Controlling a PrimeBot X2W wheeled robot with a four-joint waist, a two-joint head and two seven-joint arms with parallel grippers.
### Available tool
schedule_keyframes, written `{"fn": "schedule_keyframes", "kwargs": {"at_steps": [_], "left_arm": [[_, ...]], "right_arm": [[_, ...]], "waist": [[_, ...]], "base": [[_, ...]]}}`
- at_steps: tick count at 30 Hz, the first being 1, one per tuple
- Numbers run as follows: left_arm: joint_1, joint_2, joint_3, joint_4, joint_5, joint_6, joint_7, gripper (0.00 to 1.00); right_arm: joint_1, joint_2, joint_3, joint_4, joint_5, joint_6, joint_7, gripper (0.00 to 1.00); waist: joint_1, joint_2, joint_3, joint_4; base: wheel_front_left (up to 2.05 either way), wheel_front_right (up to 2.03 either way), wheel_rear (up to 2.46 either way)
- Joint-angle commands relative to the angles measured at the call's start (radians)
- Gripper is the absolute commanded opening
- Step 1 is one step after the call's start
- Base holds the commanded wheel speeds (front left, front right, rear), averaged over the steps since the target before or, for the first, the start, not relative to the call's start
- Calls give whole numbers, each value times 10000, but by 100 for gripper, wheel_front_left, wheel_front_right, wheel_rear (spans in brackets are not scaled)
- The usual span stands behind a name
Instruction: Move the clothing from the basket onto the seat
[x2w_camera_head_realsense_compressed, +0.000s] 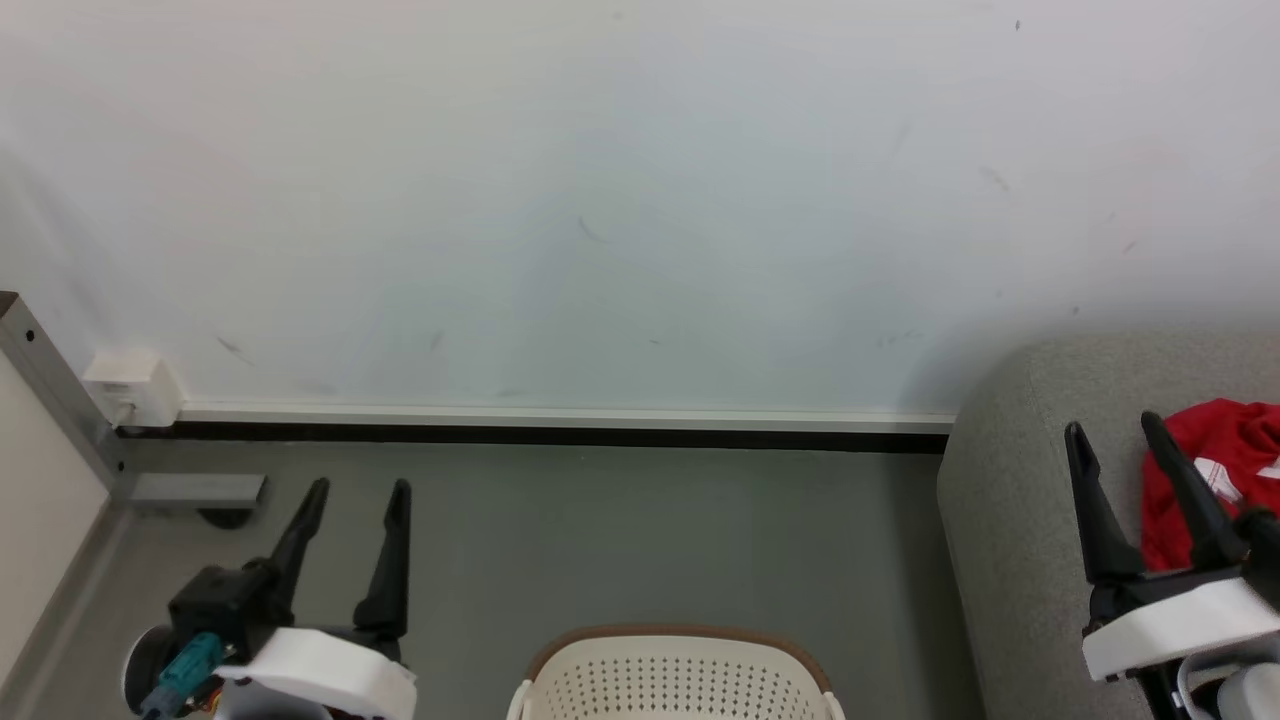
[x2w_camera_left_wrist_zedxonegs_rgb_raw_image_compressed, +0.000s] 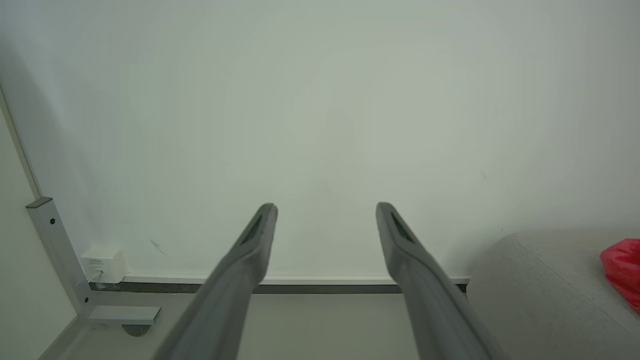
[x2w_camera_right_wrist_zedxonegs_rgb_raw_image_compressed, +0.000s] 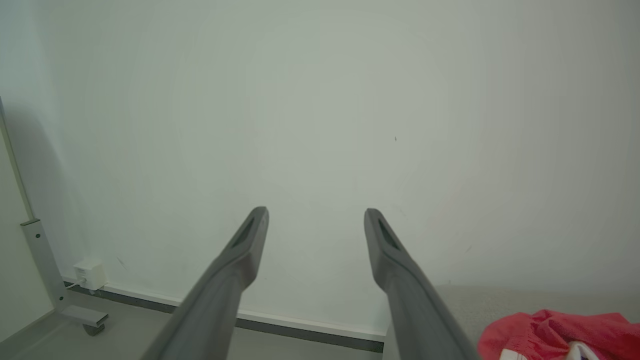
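Grippers idle: left gripper (x2w_camera_head_realsense_compressed: 360, 487) and right gripper (x2w_camera_head_realsense_compressed: 1112, 425) spread empty; clothing (x2w_camera_head_realsense_compressed: 1235, 440) lay on the seat (x2w_camera_head_realsense_compressed: 1010, 520).
You had to look down first, the basket (x2w_camera_head_realsense_compressed: 680, 680) interior being hidden, then pinch bunched fabric.

Lighting is bright, even and diffuse across the white wall (x2w_camera_head_realsense_compressed: 640, 200). A soft shadow darkens its left edge in both wrist views, whose corners dim. The left gripper (x2w_camera_left_wrist_zedxonegs_rgb_raw_image_compressed: 326, 206) blurs toward the bottom edge.
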Motion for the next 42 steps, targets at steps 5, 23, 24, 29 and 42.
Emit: {"fn": "schedule_keyframes", "kwargs": {"at_steps": [5, 23, 24, 29, 42], "left_arm": [[758, -272, 830, -343, 556, -43, 1, 100], [1960, -2051, 3356, 523, 2568, -1574, 1, 100], [1977, -2110, 3468, 566, 2660, -1648, 1, 100], [2000, -2454, 3916, 770, 3034, -2027, 1, 100], [1884, -2979, 4558, 1056, 3663, -2636, 1, 100]], "right_arm": [[742, 431, -276, 321, -359, -23, -322, 100], [1972, 1542, -890, -82, -1535, -23, -466, 100], [2004, 1552, -901, -83, -1557, -23, -467, 100], [2030, 1616, -903, -45, -1594, -23, -468, 100], [2101, 1579, -851, 51, -1552, -23, -469, 100]], "waist": [[0, 0, -24, 133], [0, 0, 135, -43], [0, 0, 119, -45], [0, 0, 57, -41], [0, 0, -35, 8]], "base": [[0, 0, 0], [0, 0, 0], [0, 0, 0], [0, 0, 0], [0, 0, 0]]}}
